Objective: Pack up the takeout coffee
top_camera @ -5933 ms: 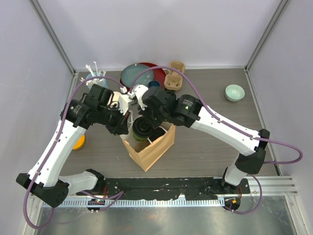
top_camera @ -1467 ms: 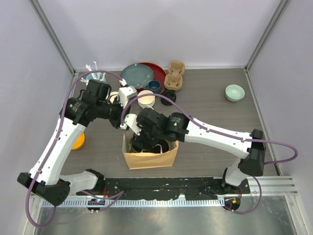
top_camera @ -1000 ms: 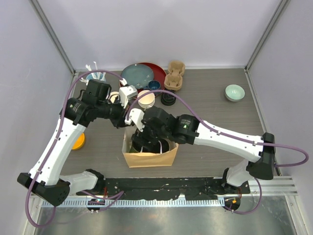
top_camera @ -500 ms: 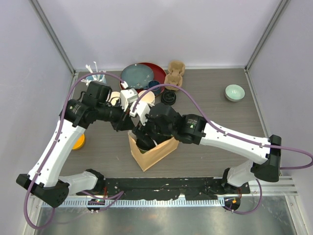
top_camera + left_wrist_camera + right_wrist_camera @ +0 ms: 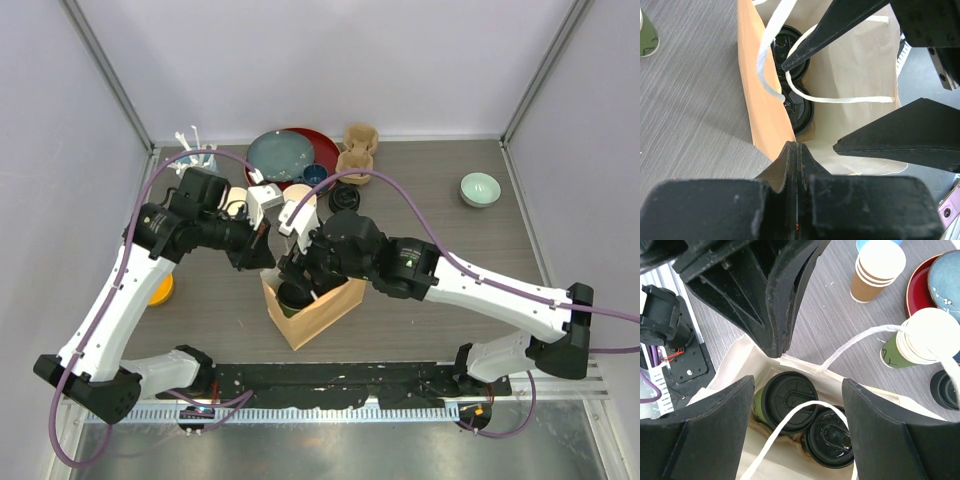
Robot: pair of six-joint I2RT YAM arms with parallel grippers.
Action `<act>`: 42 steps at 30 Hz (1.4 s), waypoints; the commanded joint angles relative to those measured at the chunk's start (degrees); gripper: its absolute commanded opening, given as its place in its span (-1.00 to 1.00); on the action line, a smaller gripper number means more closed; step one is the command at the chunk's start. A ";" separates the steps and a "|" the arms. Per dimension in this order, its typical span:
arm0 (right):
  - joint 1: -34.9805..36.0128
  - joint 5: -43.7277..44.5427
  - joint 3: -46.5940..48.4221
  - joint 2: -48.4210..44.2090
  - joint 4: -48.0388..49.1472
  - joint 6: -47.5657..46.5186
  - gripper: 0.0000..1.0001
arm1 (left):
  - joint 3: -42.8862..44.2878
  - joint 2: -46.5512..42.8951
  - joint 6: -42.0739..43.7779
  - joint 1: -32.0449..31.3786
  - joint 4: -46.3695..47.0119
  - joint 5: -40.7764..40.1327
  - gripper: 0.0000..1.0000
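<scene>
Grey wood-grain table [image 5: 520, 220] between pale lilac walls [image 5: 330, 60]

Grey wood-grain bench [image 5: 430, 215]. Brown paper bag [image 5: 318, 312] stands lower centre. Upper centre: red plate [image 5: 322, 150], cardboard cup carriers [image 5: 357, 150], small dark-blue bowl [image 5: 316, 173], black lid [image 5: 345, 198], green cup stack [image 5: 917, 340], brown cup stack [image 5: 875, 270]. Stirrer cup [image 5: 196, 152] upper left. Mint bowl [image 5: 479, 187] upper right. Yellow dish [image 5: 161, 290] left edge.

The green-sided cup [image 5: 758, 409] and a second cup [image 5: 832, 436] stand upright together inside the paper bag [image 5: 736, 364]. Both wear black lids [image 5: 790, 399].
</scene>
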 commanded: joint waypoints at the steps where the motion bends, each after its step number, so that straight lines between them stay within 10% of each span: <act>1: -0.01 1.39 -0.80 -3.04 4.56 1.26 0.52 | 0.04 -0.14 0.60 -0.26 -0.22 0.75 -1.00; 42: -0.19 5.26 -3.71 -15.96 7.55 6.01 0.58 | 0.83 0.48 1.30 -0.35 0.75 -1.62 -1.00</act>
